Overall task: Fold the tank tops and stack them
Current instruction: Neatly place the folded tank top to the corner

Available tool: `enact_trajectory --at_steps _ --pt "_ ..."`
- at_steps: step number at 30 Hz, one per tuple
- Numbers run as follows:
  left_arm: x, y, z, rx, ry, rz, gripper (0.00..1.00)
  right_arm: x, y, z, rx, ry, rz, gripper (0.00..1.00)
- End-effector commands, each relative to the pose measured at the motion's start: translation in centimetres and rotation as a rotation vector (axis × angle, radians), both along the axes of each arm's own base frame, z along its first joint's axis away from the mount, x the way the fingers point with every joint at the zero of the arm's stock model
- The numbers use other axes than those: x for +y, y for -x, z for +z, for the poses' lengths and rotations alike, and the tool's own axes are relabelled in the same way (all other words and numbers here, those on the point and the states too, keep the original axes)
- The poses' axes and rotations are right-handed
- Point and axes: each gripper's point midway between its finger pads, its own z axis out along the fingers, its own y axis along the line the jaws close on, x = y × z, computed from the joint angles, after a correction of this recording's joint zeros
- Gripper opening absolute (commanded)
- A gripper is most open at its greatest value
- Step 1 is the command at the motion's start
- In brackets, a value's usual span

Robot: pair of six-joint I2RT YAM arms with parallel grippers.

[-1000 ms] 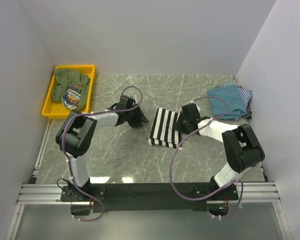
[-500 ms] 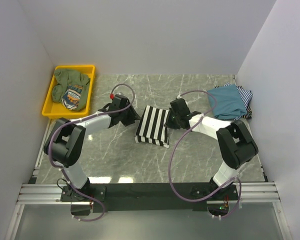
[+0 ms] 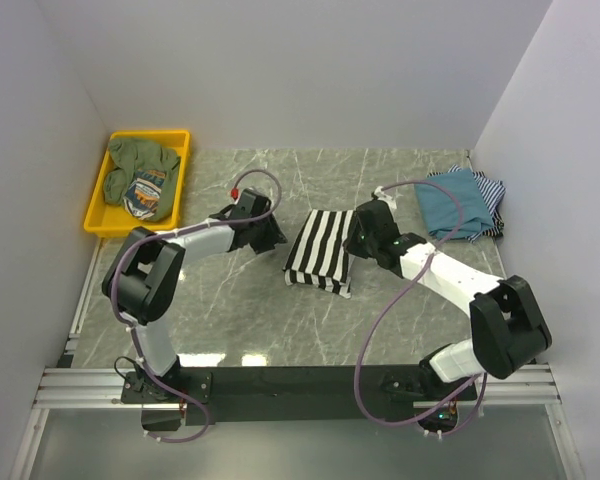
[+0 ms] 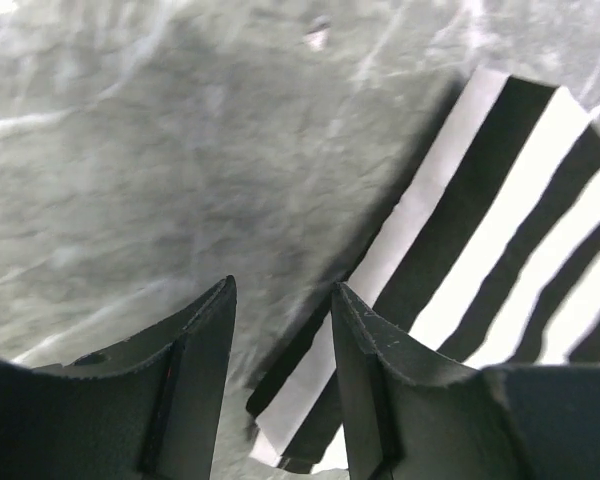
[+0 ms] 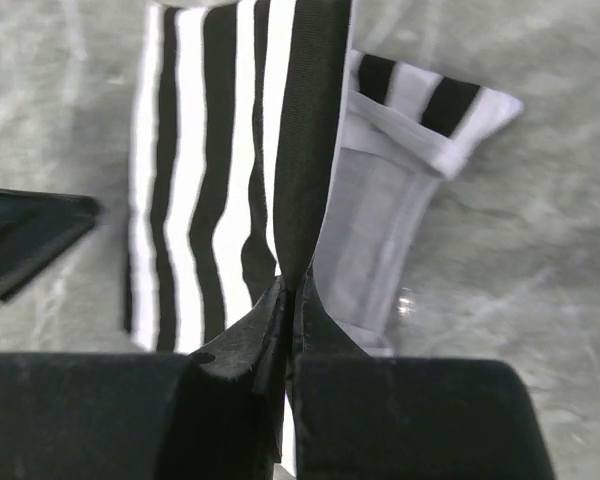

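The folded cloth tank top with bold black-and-white stripes (image 3: 318, 250) lies in the middle of the grey marbled table (image 3: 230, 300), its right edge pinched in the clenched right tool (image 5: 290, 288), while the left tool (image 4: 280, 300) stands released, fingers apart, at its left edge.

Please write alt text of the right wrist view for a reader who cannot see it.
The right gripper, its black fingers shut, pinches the edge of a folded black-and-white striped cloth tank top. The top lies on a grey marbled table, a pale inner layer showing on its right.
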Motion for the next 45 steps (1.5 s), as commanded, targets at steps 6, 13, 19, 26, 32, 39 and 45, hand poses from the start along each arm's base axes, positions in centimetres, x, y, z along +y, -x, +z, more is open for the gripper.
enact_trajectory --at_steps 6,13,19,26,32,39,45 --pt "-4.2 -1.4 1.9 -0.066 0.018 -0.101 0.49 -4.3 2.0 -5.0 0.130 0.102 -0.132 0.00" --pt "-6.2 -1.7 1.7 -0.070 -0.005 -0.149 0.49 -5.3 3.3 -7.6 0.205 0.128 -0.153 0.00" --pt "-7.3 -1.6 1.2 -0.075 -0.068 -0.205 0.49 -5.9 4.3 -9.6 0.264 0.147 -0.159 0.00" --pt "-7.8 -2.0 0.6 -0.124 -0.176 -0.218 0.49 -5.9 5.2 -10.3 0.291 0.144 -0.150 0.00" --pt "-7.4 -2.8 2.2 -0.177 -0.180 -0.182 0.50 -6.3 6.0 -9.8 0.286 0.126 -0.168 0.00" --pt "-8.0 -4.3 7.2 -0.289 -0.114 -0.147 0.50 -5.9 6.6 -9.6 0.265 0.060 -0.176 0.00" --pt "-10.2 -4.2 9.8 -0.333 0.006 -0.205 0.49 -6.1 6.9 -9.6 0.250 0.042 -0.190 0.00"
